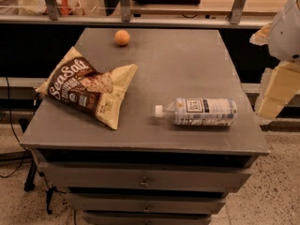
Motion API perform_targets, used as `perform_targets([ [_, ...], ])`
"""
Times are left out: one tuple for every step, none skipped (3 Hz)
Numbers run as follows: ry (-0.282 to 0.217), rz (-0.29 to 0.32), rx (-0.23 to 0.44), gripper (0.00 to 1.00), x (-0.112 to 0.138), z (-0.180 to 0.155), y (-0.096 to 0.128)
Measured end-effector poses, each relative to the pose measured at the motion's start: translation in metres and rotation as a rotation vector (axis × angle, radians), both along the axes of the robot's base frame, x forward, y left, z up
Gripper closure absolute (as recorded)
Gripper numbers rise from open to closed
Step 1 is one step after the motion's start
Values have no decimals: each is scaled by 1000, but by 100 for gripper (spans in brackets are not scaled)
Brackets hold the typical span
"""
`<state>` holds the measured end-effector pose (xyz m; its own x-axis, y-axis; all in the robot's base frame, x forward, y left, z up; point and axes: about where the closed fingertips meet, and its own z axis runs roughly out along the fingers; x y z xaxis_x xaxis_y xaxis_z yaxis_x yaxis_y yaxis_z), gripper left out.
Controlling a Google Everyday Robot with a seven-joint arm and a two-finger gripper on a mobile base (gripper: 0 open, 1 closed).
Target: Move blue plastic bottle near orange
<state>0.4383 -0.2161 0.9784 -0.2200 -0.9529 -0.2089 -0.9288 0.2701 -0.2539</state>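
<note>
Blue plastic bottle (202, 112) flat — gripper (274, 95) right.

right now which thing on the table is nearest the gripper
The bottle, lying on its side at the right, beside the gripper; the chip bag and orange sit farther left.

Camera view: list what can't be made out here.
- Gripper: camera view, at the right edge beside the cabinet top, partly cut off by the frame.
- Blue plastic bottle: camera view, label print too small to read.
- Sea-salt chip bag: camera view, fine print too small.
</note>
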Motion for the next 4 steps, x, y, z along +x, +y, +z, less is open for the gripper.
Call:
perform_targets([
  [-8, -11, -7, 0, 4, -2, 1],
  [31, 14, -35, 0, 21, -25, 11],
  [87, 55, -63, 0, 45, -59, 26],
  [140, 82, -118, 0, 58, -88, 38],
])
